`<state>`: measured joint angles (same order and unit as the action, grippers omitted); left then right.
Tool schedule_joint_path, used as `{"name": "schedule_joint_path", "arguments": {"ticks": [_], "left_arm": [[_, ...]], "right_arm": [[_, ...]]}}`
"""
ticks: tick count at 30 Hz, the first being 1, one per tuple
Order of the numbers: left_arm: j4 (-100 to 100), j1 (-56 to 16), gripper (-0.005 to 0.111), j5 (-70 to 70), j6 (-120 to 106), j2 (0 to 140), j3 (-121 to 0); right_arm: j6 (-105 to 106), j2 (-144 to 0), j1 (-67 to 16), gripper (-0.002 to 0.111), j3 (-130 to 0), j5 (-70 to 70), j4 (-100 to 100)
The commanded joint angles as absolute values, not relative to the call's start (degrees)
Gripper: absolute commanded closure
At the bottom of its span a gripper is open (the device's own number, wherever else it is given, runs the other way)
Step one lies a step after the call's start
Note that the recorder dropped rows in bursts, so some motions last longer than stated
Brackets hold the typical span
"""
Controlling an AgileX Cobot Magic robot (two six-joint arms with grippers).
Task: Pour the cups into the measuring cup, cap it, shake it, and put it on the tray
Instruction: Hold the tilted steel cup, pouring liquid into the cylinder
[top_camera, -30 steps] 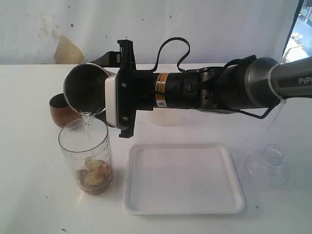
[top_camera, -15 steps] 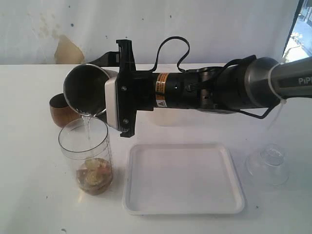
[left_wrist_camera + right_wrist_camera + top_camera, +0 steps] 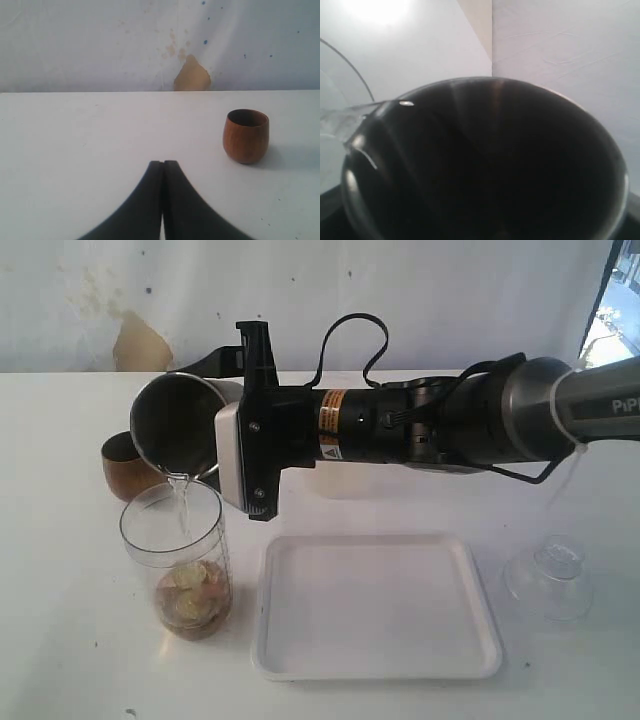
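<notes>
Pouring from tilted steel tumbler (image 3: 175,430), clasped in wide-spread right pincer (image 3: 215,432), into measuring cup (image 3: 175,540) on table (image 3: 60,640) beside tray (image 3: 380,672). Likely done with wooden cup (image 3: 245,136), near closed, empty left pincer (image 3: 163,172); capping, shaking, traying ahead.

Clear cup (image 3: 340,487); clear dome (image 3: 548,580), perhaps lid

The white table (image 3: 60,640) carries the wooden cup (image 3: 118,478), measuring cup (image 3: 175,560), tray (image 3: 375,605) and, seemingly, a clear lid (image 3: 550,580).
</notes>
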<state>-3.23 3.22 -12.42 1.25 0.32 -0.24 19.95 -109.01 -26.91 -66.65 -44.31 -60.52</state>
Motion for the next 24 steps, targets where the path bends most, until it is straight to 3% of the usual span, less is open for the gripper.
{"name": "schedule_joint_path", "arguments": {"ticks": [1, 24], "left_arm": [[-3.5, 2.9, 0.107, -11.7, 1.3, 0.0, 0.0], [-3.5, 2.9, 0.107, -11.7, 1.3, 0.0, 0.0]], "right_arm": [[20.8, -107.8, -27.0, 0.108, -67.5, -46.4, -58.9], [23.3, -107.8, -27.0, 0.108, -67.5, -46.4, -58.9]]}}
